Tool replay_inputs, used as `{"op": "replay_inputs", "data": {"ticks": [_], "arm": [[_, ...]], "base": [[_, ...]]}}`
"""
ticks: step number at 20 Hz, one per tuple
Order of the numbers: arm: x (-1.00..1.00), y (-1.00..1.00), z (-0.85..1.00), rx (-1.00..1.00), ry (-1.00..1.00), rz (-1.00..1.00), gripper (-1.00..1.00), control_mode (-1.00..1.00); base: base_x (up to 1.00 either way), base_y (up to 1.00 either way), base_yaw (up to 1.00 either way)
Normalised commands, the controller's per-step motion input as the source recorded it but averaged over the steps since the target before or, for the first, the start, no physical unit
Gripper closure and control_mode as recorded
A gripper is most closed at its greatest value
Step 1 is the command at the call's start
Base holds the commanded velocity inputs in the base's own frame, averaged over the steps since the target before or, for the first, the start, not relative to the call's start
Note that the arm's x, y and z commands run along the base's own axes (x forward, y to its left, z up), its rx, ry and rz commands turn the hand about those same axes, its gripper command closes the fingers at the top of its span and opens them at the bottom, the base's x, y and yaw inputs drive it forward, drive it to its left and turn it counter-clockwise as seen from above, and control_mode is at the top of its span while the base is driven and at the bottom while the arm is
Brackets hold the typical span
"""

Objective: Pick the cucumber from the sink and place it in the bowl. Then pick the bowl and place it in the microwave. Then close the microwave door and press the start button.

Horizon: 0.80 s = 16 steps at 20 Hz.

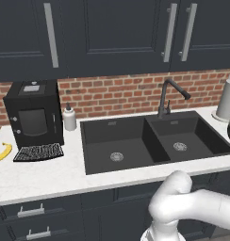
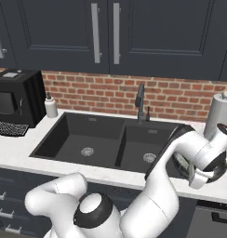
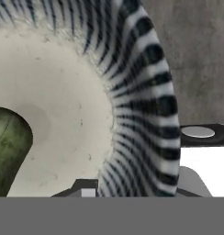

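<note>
While the white arm reaches off to the right past the sink [image 2: 87, 135], the hand view looks straight down into the bowl [image 3: 146, 105], whose streaked dark-and-pale wall curves around a cream inside. The cucumber [image 3: 8, 151] lies on that cream floor at the left edge of the view, dark green, inside the bowl. One dark fingertip [image 3: 86, 186] of the gripper [image 3: 132, 188] sits inside the rim and the other outside it, so the jaws stand wide open with the bowl's wall between them. Both black basins of the sink hold nothing but their silver drains. A black coffee machine [image 1: 34, 113] and a banana [image 1: 3, 152] sit on the counter well left of the sink.
</note>
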Motion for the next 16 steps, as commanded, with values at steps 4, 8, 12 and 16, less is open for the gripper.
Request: {"op": "replay_inputs", "data": {"ticks": [4, 8, 12, 16], "arm": [[-0.6, 0.57, 0.52, -0.06, -0.21, 0.25, 1.0, -1.0], [-0.47, 0.54, 0.67, -0.06, -0.14, 0.25, 1.0, -1.0], [-0.27, 0.56, 0.83, -0.04, -0.08, 0.27, 1.0, -1.0], [-0.15, 0.67, 0.67, -0.05, -0.03, 0.29, 1.0, -1.0]], "base": [[0.0, 0.0, 0.0], [0.0, 0.0, 0.0], [0.0, 0.0, 0.0], [0.0, 0.0, 0.0]]}}
